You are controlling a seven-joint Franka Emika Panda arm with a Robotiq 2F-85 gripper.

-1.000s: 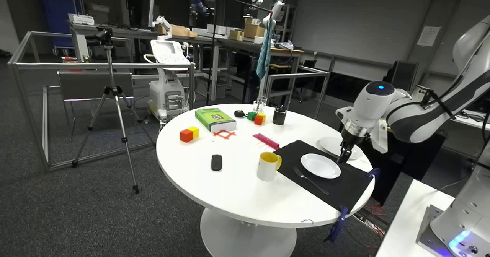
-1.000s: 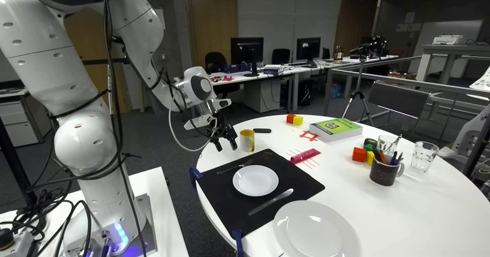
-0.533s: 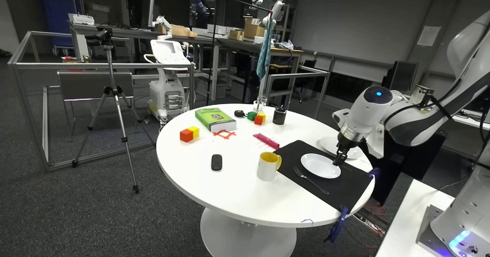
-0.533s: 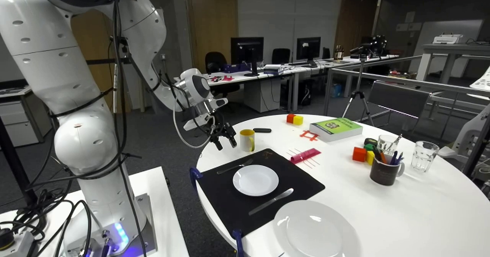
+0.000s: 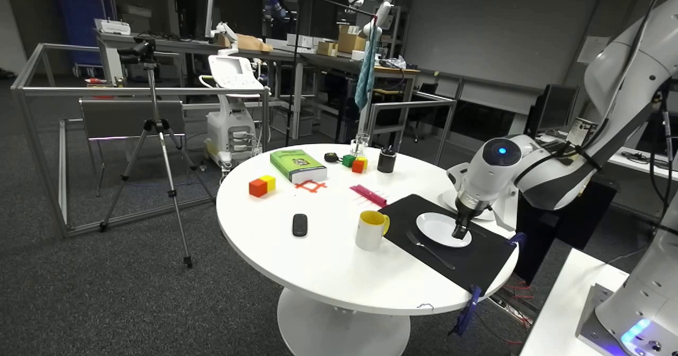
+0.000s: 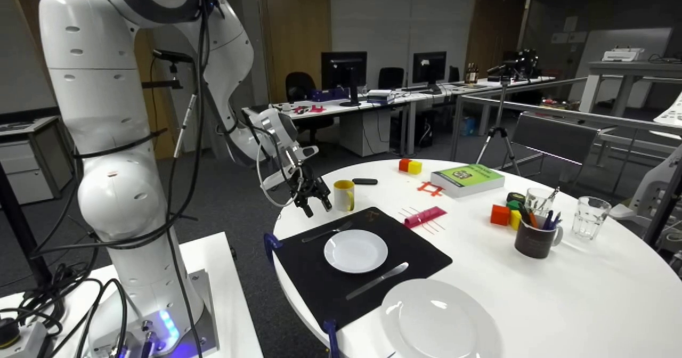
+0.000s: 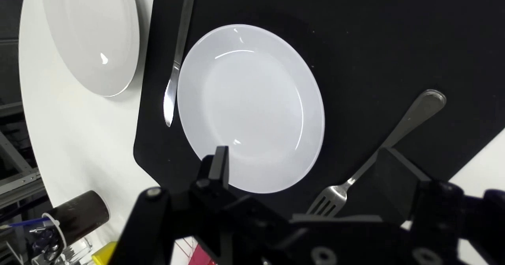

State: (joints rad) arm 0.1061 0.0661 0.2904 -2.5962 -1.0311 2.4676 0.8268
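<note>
Pincer parted, empty; slender silver metal fork below it. Any descent should clear the round, white, glossy plate.

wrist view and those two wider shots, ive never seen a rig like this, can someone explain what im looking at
The machine is a white robot arm whose end carries black jaws; they stand open and hold nothing. Both exterior views come from cameras set apart from the arm, showing it beside a round white table. The wrist view comes from a camera on the arm's wrist, so it looks down past the jaws. Beneath is a black mat with a small white plate, a fork and a knife. A larger plate lies beside the mat. Elsewhere on the table are a yellow-lined mug, a green book, coloured blocks, a dark mug of pens and drinking glasses.
</note>
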